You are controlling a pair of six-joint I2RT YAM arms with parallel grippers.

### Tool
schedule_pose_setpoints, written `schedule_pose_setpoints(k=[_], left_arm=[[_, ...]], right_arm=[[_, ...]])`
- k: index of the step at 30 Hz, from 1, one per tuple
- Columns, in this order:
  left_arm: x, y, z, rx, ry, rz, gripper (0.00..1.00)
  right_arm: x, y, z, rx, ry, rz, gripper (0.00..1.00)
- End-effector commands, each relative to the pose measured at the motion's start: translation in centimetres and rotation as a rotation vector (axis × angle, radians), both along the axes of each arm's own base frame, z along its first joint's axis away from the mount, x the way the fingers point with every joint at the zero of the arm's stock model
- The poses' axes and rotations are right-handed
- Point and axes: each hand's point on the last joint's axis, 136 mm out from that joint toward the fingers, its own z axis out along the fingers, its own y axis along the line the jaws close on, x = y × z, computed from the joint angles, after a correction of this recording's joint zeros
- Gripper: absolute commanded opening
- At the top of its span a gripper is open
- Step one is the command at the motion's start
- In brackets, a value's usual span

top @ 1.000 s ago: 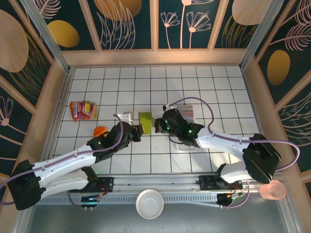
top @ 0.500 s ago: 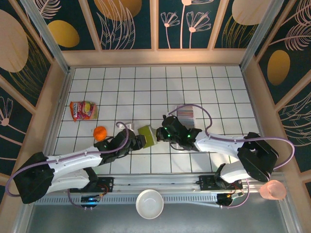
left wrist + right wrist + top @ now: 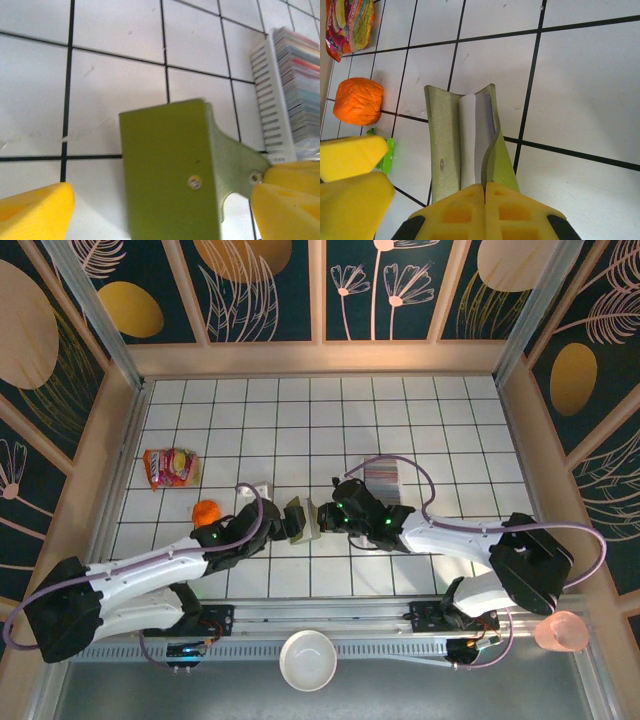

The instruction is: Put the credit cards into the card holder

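The olive-green card holder (image 3: 301, 519) is held up above the middle of the tiled floor. In the right wrist view it (image 3: 440, 145) gapes open, its pale lining showing. My right gripper (image 3: 485, 186) is shut on its thin right flap. My left gripper (image 3: 160, 215) is open, its yellow fingers (image 3: 35, 210) standing either side of the holder's outer face (image 3: 167, 170) without pressing it. From above, the left gripper (image 3: 288, 523) and right gripper (image 3: 322, 515) flank the holder. The credit cards (image 3: 300, 90) stand as a striped row in a white ridged rack (image 3: 267, 95), just right of the holder; from above the cards (image 3: 381, 477) lie behind my right arm.
An orange ball (image 3: 206, 512) and a red-and-yellow snack packet (image 3: 170, 467) lie to the left. A small white object (image 3: 257, 488) sits behind my left wrist. A white bowl (image 3: 307, 660) and a pink cup (image 3: 560, 632) stand off the tiles at the near edge.
My left gripper has gone from shut to open, letting go of the card holder. Both grippers and the holder have shifted toward the near edge; the right gripper keeps its hold.
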Motion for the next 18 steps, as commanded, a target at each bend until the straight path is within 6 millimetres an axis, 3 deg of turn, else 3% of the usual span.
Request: schedule_pose_setpoints(k=[1,7,18], left_arm=[[1.2,-0.3,0.7,0.053,-0.025,0.000,0.91],[1.8,-1.4,-0.7,0.070,0.024,-0.022,0.91],[2.2,-0.2,-2.4,0.070,0.062,-0.004,0.85]], right_arm=[[-0.4,0.3,1.4,0.053,-0.015,0.004,0.00],[-0.6,0.2,2.1,0.074,-0.023,0.004,0.00],[-0.6,-0.1,2.8,0.075,-0.036,-0.003,0.00]])
